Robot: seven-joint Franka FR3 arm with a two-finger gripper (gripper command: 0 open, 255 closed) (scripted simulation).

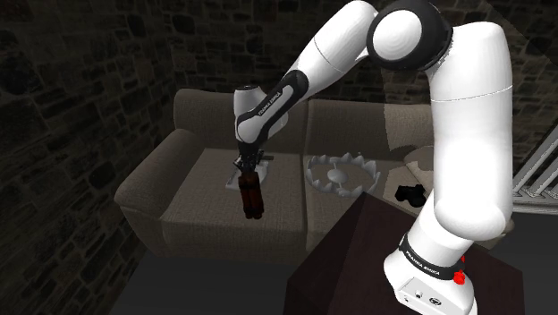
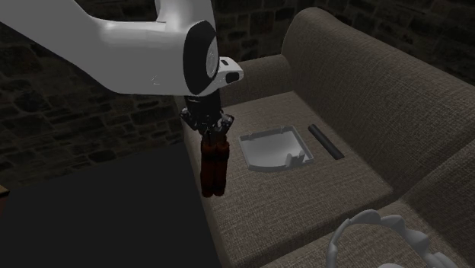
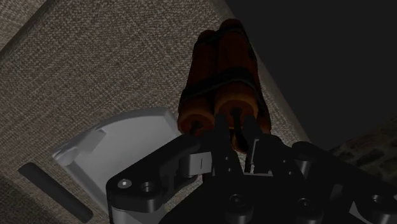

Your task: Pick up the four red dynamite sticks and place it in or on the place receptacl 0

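Note:
My black gripper (image 1: 248, 170) (image 2: 211, 131) (image 3: 232, 137) is shut on the top end of a bundle of dark red dynamite sticks (image 1: 253, 199) (image 2: 214, 166) (image 3: 222, 83) tied with dark bands. The bundle hangs upright below the fingers, over the sofa seat near its front edge. I cannot tell whether its lower end touches the cushion. A pale grey square tray (image 2: 274, 148) (image 3: 121, 149) (image 1: 234, 182) lies flat on the same cushion, just beside the bundle and farther from the seat's edge; in the shoulder view the gripper hides part of it.
The brown fabric sofa (image 1: 197, 192) (image 2: 342, 99) carries everything. A dark bar (image 2: 326, 141) (image 3: 48, 181) lies beyond the tray. A grey toothed ring (image 1: 340, 173) (image 2: 373, 244) sits on the neighbouring cushion, a small black object (image 1: 411, 193) past it. The dark stand (image 1: 358, 259) fronts the sofa.

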